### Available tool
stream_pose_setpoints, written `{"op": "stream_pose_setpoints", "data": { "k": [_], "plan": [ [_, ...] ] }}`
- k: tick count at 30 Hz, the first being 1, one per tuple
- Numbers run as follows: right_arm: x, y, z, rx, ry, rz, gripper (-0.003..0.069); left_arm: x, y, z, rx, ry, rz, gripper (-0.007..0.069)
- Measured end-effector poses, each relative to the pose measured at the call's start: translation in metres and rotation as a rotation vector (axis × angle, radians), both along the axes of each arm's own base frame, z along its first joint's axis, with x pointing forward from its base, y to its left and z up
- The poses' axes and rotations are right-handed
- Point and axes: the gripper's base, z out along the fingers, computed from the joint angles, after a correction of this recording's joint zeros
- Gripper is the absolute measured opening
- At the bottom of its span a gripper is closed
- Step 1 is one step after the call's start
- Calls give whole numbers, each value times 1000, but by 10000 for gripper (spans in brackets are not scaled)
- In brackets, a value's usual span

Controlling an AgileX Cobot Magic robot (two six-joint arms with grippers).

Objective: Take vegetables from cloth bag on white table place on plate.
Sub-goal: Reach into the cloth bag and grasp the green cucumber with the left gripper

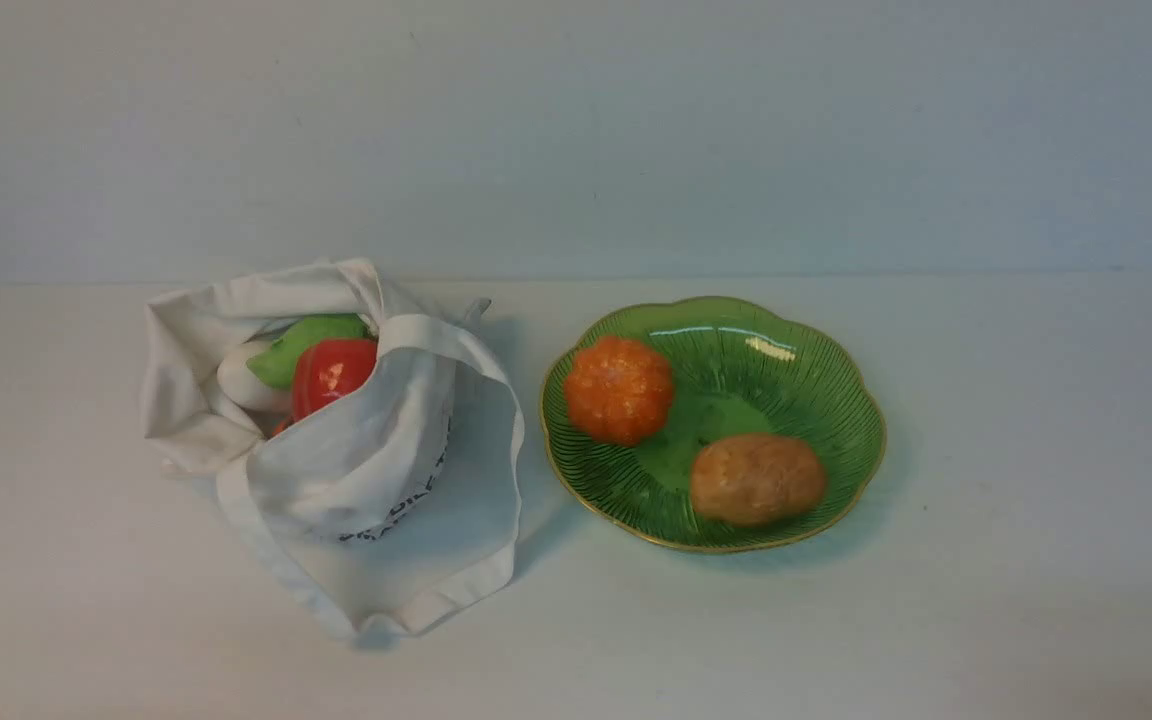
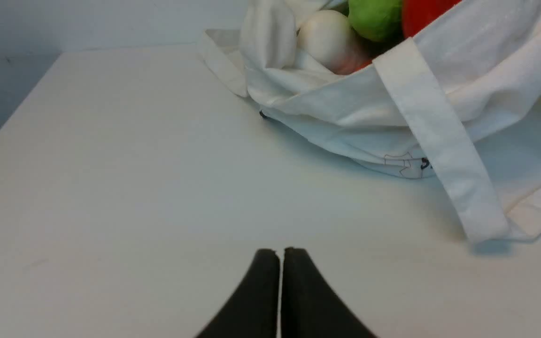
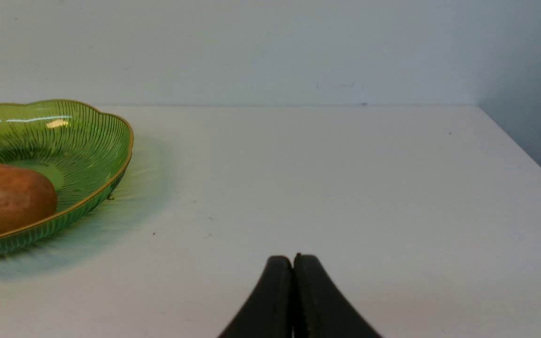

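Lying slumped on the white desk [image 1: 1036,560], the cloth bag [image 1: 336,450] sits at nine o'clock from the plate [image 1: 806,350], near it but not touching. Three vegetables show in the bag's open mouth. The red pepper [image 1: 333,374] is at the right, the green pod [image 1: 304,343] at its eleven o'clock, and the white oval [image 1: 241,385] at its nine o'clock, partly covered by cloth.

Two vegetables rest in the plate. The orange pumpkin [image 1: 619,389] is at about ten o'clock and the brown potato [image 1: 757,479] at about five o'clock, with a little green glass showing between them.

The left pincer [image 2: 280,253] hangs over bare desk short of the bag, tips pressed together with only a hairline slit, gripping nothing. The right pincer [image 3: 293,260] is likewise closed and empty over bare desk, with the plate at its ten o'clock in its wrist view.
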Motion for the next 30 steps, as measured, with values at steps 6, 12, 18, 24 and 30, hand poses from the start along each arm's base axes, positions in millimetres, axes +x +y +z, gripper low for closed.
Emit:
{"op": "stream_pose_setpoints", "data": {
  "k": [6, 12, 18, 24, 30],
  "plan": [
    [0, 0, 0, 0, 0, 0, -10, 0, 0, 0, 0, 0, 0, -5],
    [0, 0, 0, 0, 0, 0, -10, 0, 0, 0, 0, 0, 0, -5],
    [0, 0, 0, 0, 0, 0, -10, 0, 0, 0, 0, 0, 0, -5],
    [0, 0, 0, 0, 0, 0, -10, 0, 0, 0, 0, 0, 0, -5],
    [0, 0, 0, 0, 0, 0, -10, 2, -3, 8, -184, -92, 11, -5]
  ]
}}
